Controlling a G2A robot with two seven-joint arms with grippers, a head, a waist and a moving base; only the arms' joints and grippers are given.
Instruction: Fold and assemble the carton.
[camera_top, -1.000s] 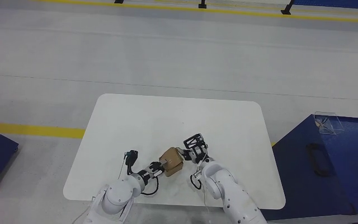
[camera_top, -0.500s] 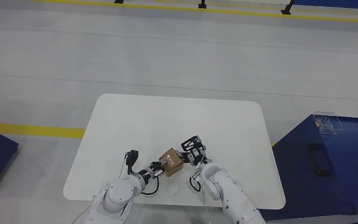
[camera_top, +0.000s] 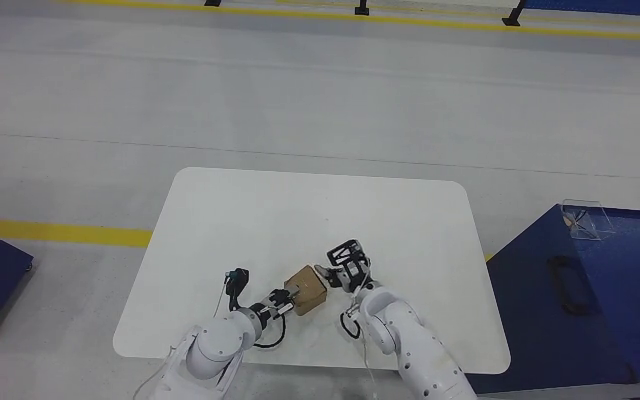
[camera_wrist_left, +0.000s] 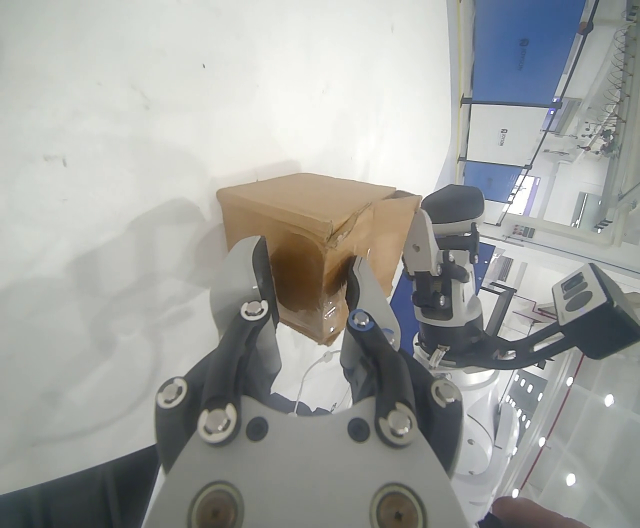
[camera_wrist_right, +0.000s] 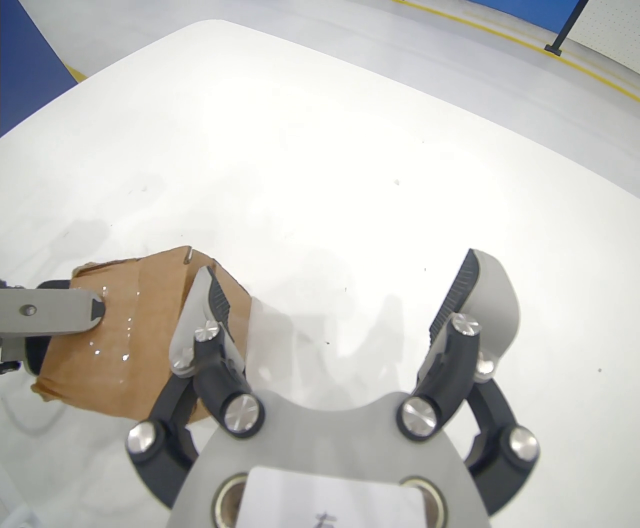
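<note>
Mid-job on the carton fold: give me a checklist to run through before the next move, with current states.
1. Grip: left pincer clamps the carton, ok.
2. Free arm: right pincer open, holding nothing, ok.
3. Contact between right pincer and carton: cannot tell.
4. Cardboard: corner torn and crumpled, not ok.
5. Placement: carton sits well inside the table edge, ok.
6. Closure: side flap not tucked, not ok.
</note>
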